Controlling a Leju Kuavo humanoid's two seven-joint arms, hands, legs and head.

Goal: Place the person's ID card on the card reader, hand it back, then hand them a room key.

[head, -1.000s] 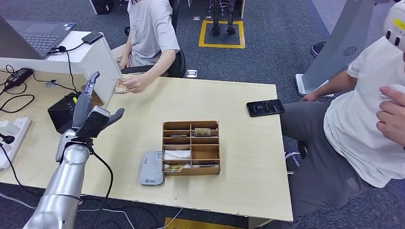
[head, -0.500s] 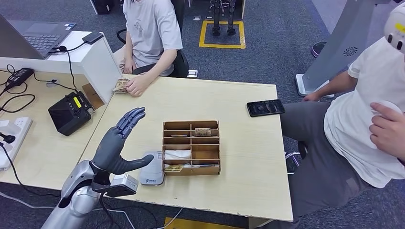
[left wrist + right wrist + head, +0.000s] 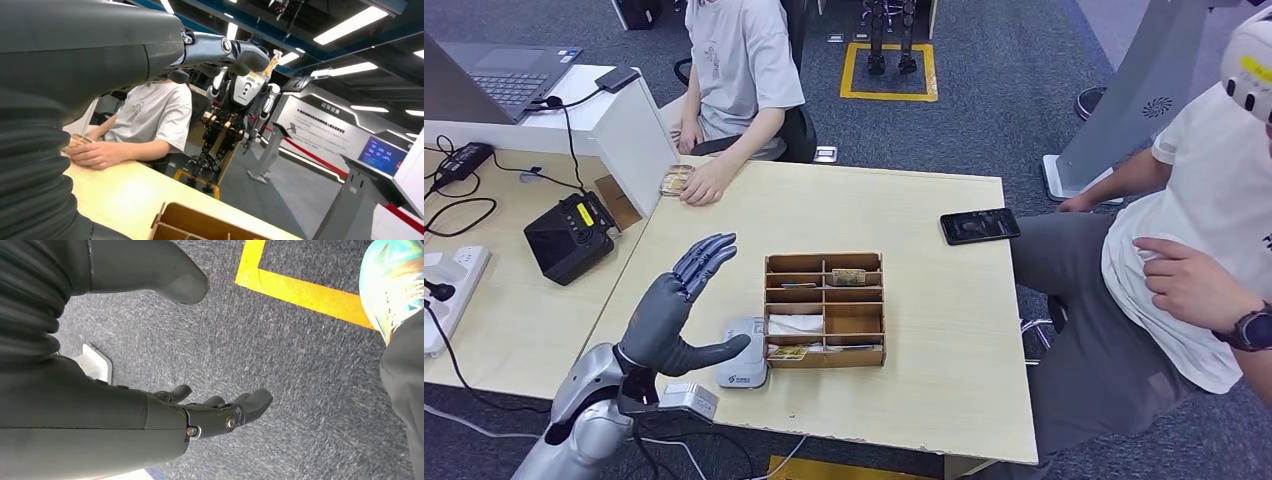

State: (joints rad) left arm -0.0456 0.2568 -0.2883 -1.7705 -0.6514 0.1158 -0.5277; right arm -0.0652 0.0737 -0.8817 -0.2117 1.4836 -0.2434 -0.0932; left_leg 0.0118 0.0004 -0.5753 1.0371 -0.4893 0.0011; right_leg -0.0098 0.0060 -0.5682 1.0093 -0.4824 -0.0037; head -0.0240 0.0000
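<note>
ID card (image 3: 675, 180): flat on the far left corner of the desk (image 3: 944, 330), partly under the seated person's hand (image 3: 702, 186); small and half covered, so long axis and facing cannot be told.
ID card, left wrist view (image 3: 77, 141): a tan edge poking out beside the same person's hand (image 3: 98, 153) on the desk top.
Card reader (image 3: 741, 352): pale grey slab lying flat near the front edge of the desk, long axis running front to back, touching or just beside the left wall of the wooden organizer (image 3: 825, 308).
Left hand (image 3: 672, 312): raised above the desk, fingers (image 3: 705, 262) straight and spread, pointing away toward the far side; thumb (image 3: 717, 353) stretched sideways, its tip over the near end of the card reader; wide apart, holding nothing, touching nothing that can be made out.
Left hand, left wrist view (image 3: 125, 50): palm and outstretched fingers in front of the person in the grey shirt.
Right hand (image 3: 150, 415): hanging over the grey carpet (image 3: 280, 340), fingers loosely apart and slightly curled, thumb apart, nothing in it.
Wooden organizer: mid desk, divided into small compartments; a tan card-like piece (image 3: 848, 276) in a rear right compartment, white paper (image 3: 795, 324) in a left one, other contents too small to tell.
Phone (image 3: 980, 226): dark, flat near the right edge of the desk, well apart from the organizer.
Black device (image 3: 570, 237): on the neighbouring desk to the left, in front of a white divider (image 3: 636, 135).
Second person (image 3: 1194, 230): white shirt, seated at the right side.
</note>
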